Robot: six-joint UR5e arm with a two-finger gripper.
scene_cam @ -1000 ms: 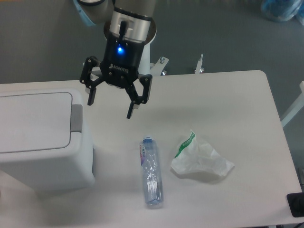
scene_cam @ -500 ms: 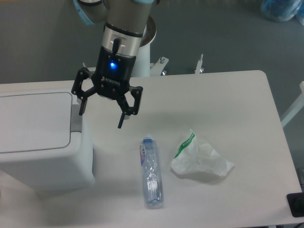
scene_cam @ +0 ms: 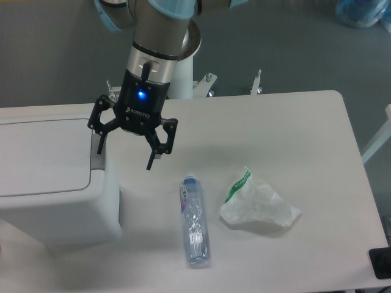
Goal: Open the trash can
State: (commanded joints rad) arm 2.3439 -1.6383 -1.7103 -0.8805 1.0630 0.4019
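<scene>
The trash can (scene_cam: 49,183) is a large white boxy bin at the left of the table, its flat lid shut. Its grey push tab (scene_cam: 96,160) sits on the right edge of the lid. My gripper (scene_cam: 124,157) hangs open, fingers pointing down. The left finger (scene_cam: 99,143) is over the tab, and the right finger (scene_cam: 151,158) hangs over the table just right of the can. I cannot tell whether the left finger touches the tab.
A clear plastic bottle with a blue cap (scene_cam: 195,221) lies on the table right of the can. A crumpled white bag with green print (scene_cam: 256,204) lies further right. The robot's base (scene_cam: 183,85) stands behind the table's far edge.
My gripper has moved left and slightly down, from beside the can to over its grey tab. The jaws stay open. The lid has not moved.
</scene>
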